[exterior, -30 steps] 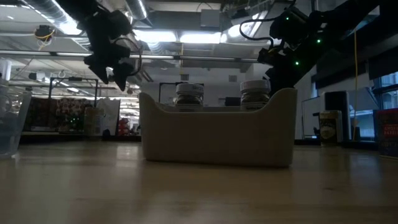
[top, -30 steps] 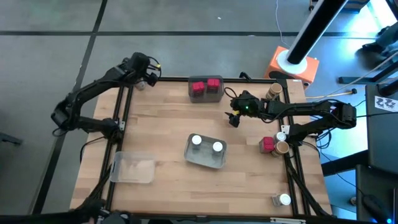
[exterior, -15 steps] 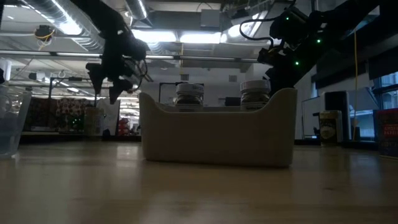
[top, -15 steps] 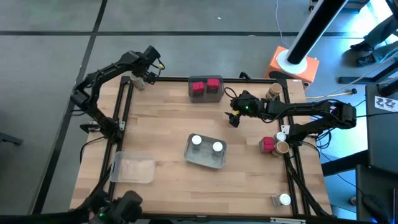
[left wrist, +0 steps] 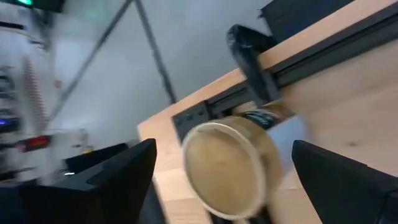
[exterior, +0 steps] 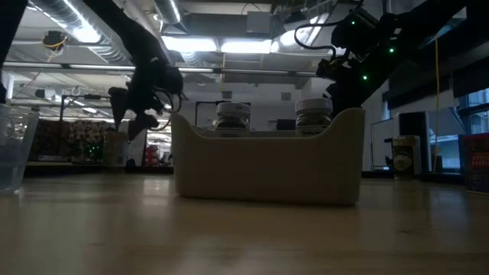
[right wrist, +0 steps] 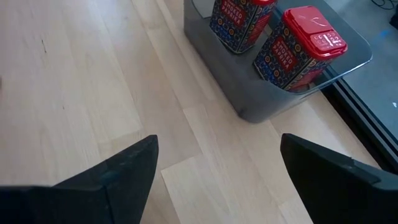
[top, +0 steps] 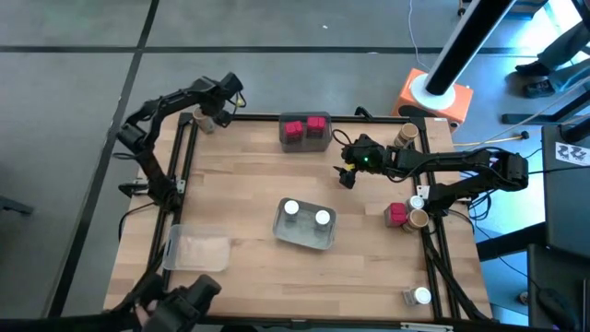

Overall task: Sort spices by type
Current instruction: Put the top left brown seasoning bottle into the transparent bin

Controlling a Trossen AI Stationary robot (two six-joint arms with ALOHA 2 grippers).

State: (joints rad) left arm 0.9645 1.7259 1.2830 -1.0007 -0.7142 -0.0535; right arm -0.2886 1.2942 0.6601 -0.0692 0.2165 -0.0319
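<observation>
A tan-topped spice jar (top: 205, 121) stands upright at the table's far left corner. My left gripper (top: 222, 103) hangs just above it, open and tipped downward. In the left wrist view the jar's tan lid (left wrist: 225, 167) lies between the two spread fingers (left wrist: 106, 180), apart from them. Two red blocky jars (right wrist: 305, 46) stand in a grey tray (top: 305, 132) at the far edge. Two white-topped jars (top: 305, 213) stand in a grey tray (top: 303, 235) at mid table. My right gripper (top: 347, 175) waits open over bare wood, right of the red jars.
A clear tray (top: 196, 249) lies near the left edge. By the right edge stand a tan-topped jar (top: 404, 136), a red jar (top: 396, 214), another tan-topped jar (top: 418, 220) and a white-topped jar (top: 421, 296). A dark shape (top: 184, 300) shows at the near left edge.
My left gripper has come down toward the tan-topped jar at the far left corner, tipping its fingers away from straight down as it sank. The jars and trays have stayed where they were.
</observation>
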